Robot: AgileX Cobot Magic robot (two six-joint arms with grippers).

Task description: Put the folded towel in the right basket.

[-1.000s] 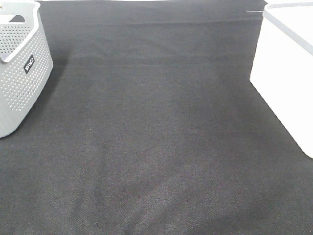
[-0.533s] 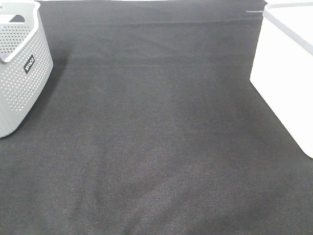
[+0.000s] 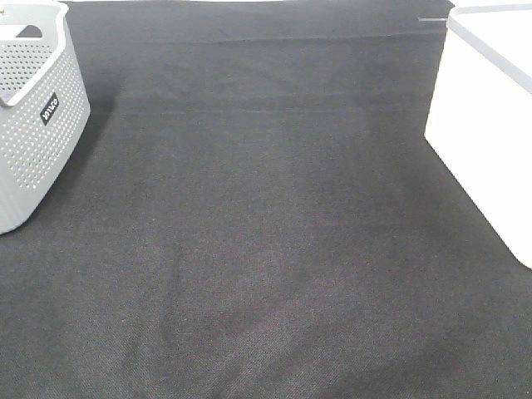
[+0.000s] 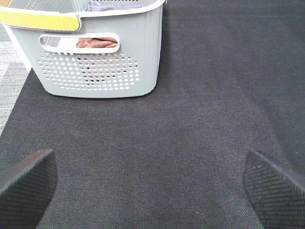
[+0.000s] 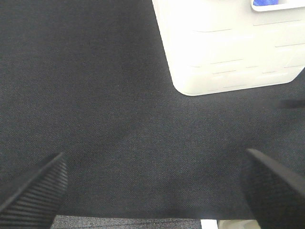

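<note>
The right basket [image 3: 490, 108] is plain white and stands at the right edge of the black cloth; it also shows in the right wrist view [image 5: 228, 43]. No folded towel lies on the cloth in any view. A brownish cloth [image 4: 97, 43] shows through the handle slot of the grey perforated basket [image 4: 95, 52], and a grey-blue cloth [image 4: 114, 5] at its top. My left gripper [image 4: 150, 188] is open and empty above bare cloth, facing the grey basket. My right gripper [image 5: 155, 191] is open and empty, facing the white basket. Neither gripper shows in the high view.
The grey perforated basket [image 3: 33, 116] stands at the far left of the black cloth [image 3: 266, 233]. A blue patch [image 5: 276, 3] shows at the white basket's top. Grey floor [image 4: 9, 76] lies beside the cloth's edge near the grey basket.
</note>
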